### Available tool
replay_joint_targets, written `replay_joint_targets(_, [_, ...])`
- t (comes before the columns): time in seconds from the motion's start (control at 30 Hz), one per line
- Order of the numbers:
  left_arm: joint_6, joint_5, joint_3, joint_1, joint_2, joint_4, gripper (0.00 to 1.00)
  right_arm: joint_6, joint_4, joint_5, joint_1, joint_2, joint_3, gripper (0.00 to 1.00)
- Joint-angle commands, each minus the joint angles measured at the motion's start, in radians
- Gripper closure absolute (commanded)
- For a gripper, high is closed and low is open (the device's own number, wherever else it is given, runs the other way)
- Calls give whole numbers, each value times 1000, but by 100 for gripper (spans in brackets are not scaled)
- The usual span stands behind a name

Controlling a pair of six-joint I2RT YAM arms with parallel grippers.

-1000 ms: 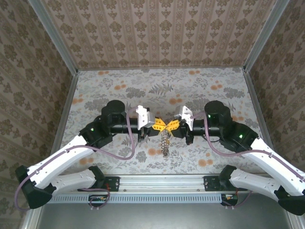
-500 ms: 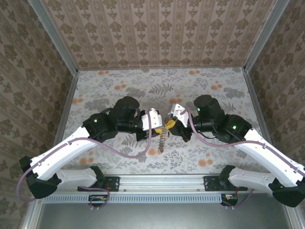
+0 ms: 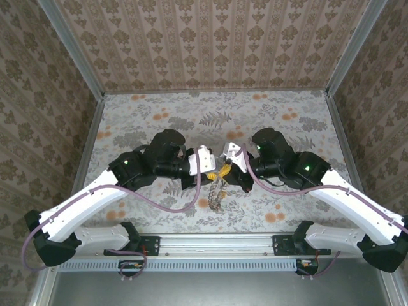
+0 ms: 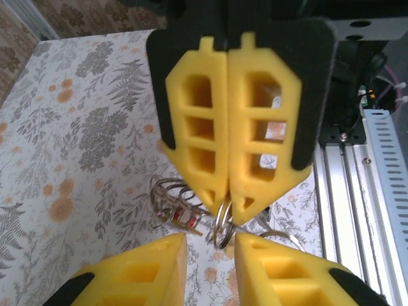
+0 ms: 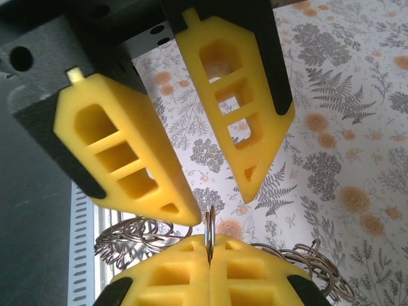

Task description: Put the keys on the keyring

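One keyring (image 3: pixel 217 194), a floppy chain of wire loops, hangs at the centre of the top view over the floral bench (image 3: pixel 287 121). One loop (image 4: pixel 222 222) of it stands edge-on, pinched between the two right fingers (image 5: pixel 185 252), which are pressed flat together. The two left fingers (image 4: pixel 167 254) stand parted on either side of that loop, holding nothing. One red tag (image 4: pixel 180 218) shows among the coils; we cannot count the keys.

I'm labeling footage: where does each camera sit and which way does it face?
Top: above and behind the arms, looking down at the table; both arms show.
Left wrist: on the left arm, facing the right gripper; own open fingers at bottom.
Right wrist: on the right arm, facing the left gripper; own fingers pinch the key ring.
Shared: both wrist views show that ring.
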Motion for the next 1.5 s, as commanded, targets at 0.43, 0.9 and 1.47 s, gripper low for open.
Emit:
replay_joint_targets(0.43, [2, 152, -20, 22, 7, 63, 100, -26, 20, -45, 19, -12, 31, 100])
replay_joint_targets(0.9, [-175, 431, -189, 146, -165, 354, 100, 54, 131, -58, 18, -89, -103, 71])
replay_joint_targets(1.47, [-224, 497, -268, 153, -216, 498, 100, 125, 294, -118, 15, -273, -201, 60])
